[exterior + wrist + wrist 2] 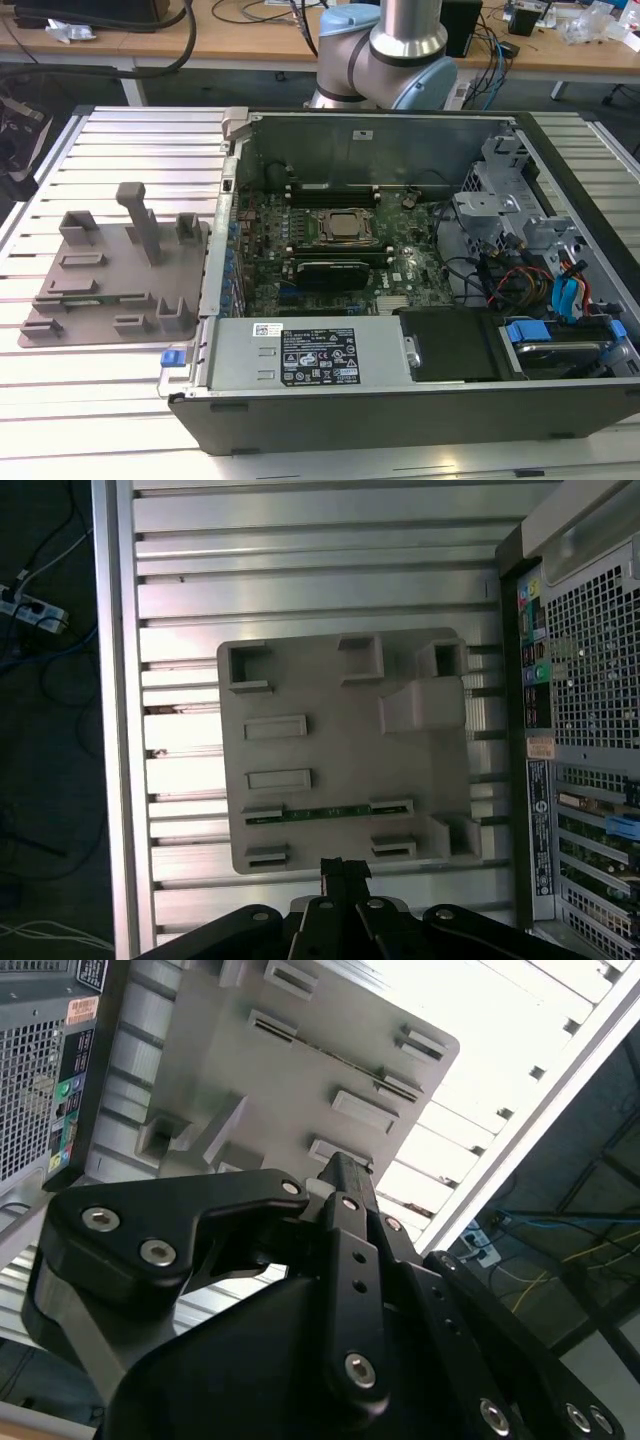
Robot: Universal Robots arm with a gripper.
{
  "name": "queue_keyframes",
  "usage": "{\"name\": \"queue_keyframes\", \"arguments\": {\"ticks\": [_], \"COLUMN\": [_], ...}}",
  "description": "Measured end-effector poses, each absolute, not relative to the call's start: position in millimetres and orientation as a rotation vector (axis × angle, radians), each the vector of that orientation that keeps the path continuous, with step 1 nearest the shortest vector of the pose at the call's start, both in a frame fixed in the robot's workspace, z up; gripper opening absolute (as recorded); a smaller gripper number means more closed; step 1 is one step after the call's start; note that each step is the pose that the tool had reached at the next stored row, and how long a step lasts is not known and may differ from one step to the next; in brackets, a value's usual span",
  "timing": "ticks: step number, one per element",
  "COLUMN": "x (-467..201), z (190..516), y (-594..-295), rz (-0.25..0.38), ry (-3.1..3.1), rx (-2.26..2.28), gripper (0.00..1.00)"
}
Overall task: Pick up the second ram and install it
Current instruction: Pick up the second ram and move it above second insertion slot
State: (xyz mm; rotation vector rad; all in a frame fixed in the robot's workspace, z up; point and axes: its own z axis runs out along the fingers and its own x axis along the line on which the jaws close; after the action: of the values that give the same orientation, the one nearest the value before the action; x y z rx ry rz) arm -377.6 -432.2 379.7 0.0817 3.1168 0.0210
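- 1 second ram (328, 811), a long, thin green circuit-board stick, lies in the flat grey plastic tray (330, 750). It bridges 2 of the tray's 4 small slotted holders, and just its upper edge shows.
- 1 black gripper (341, 868) hangs over the tray's edge on the stick's side, apart from the stick. Its 2 fingertips are pressed together with nothing between them.
- 1 open black computer case (400, 420) stands just beside the tray on the silver slatted table (120, 400).
- 1 square metal CPU socket (340, 228) sits mid-motherboard. Whether the long slots beside it hold sticks is hard to make out.
- The pale blue arm joint (400, 50) is cut off by the frame edge.
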Motion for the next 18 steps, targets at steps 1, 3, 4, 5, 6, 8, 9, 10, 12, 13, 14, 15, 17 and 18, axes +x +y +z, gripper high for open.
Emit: {"name": "queue_keyframes", "arguments": {"ticks": [1, 3, 4, 5, 6, 8, 9, 10, 12, 13, 14, 15, 17, 18], "x": [-377.6, -377.5, -377.6, -377.6, -377.6, -377.6, -377.5, -377.6, -377.5, -377.6, -377.6, -377.6, -377.6, -377.6], "z": [379.7, 379.7, 379.7, 379.7, 379.7, 379.7, 379.7, 379.7, 379.7, 379.7, 379.7, 379.7, 379.7, 379.7], "y": [-432.2, -432.2, -432.2, -432.2, -432.2, -432.2, -432.2, -432.2, -432.2, -432.2, -432.2, -432.2, -432.2, -432.2], "rz": [0.021, 0.022, 0.022, 0.023, 0.024, 0.024, 0.024, 0.025, 0.025, 0.026, 0.026, 0.027, 0.027, 0.027], "ry": [3.117, 3.118, 3.118, 3.117, 3.116, 3.114, 3.112, 3.11, 3.107, 3.101, 3.098, 3.094, 3.09, 3.085], "rx": [0.081, 0.017, -0.037, -0.083, -0.138, -0.181, -0.209, -0.245, -0.282, -0.342, -0.368, -0.404, -0.437, -0.466], "gripper": [0.1, 0.1, 0.1, 0.1, 0.1, 0.1, 0.1, 0.1, 0.1, 0.1, 0.1, 0.1, 0.1, 0.1]}}
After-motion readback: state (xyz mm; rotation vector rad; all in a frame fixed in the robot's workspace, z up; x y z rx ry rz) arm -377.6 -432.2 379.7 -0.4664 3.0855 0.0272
